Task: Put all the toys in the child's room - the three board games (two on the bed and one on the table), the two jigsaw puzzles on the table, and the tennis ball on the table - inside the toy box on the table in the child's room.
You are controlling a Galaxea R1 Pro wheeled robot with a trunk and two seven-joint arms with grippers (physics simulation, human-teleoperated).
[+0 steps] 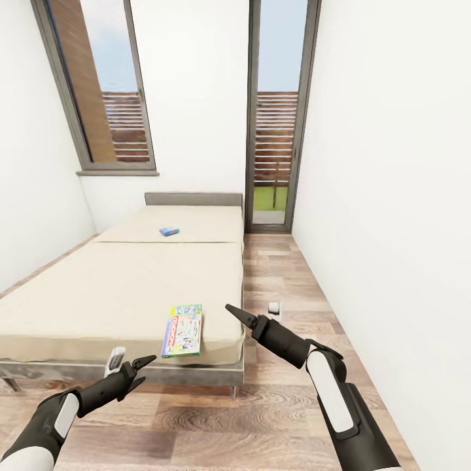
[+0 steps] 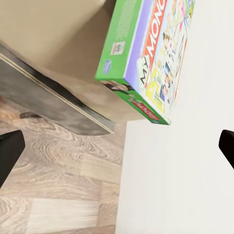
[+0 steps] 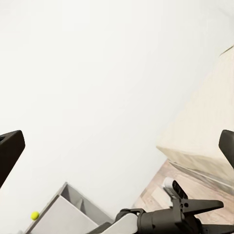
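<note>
1. The step in hand looks like fetching the large green-edged board game from the near corner of the bed. It lies flat on the mattress with one end close to the foot edge, so the robot would do well to roll a little closer and square up before it reaches.
2. Because the box is flat and wide, a pinch across its thin edge at the overhanging end should hold better than a grab from above. The arm would need to come in low and level with the mattress.
3. The small blue game sits far up the bed near the headboard, well apart from the first one; it is best left for a second trip.
4. The left gripper hangs in front of the bed frame, below and to the left of the green-edged box, arm bent and pointing forward. Its fingers are spread and hold nothing; the left wrist view has the box between the two dark fingertips but some way off.
5. The right gripper is raised beside the bed corner, forearm angled up and inward, fingers apart and empty.
6. In the right wrist view a small yellow ball rests on a grey surface behind the robot.
</note>
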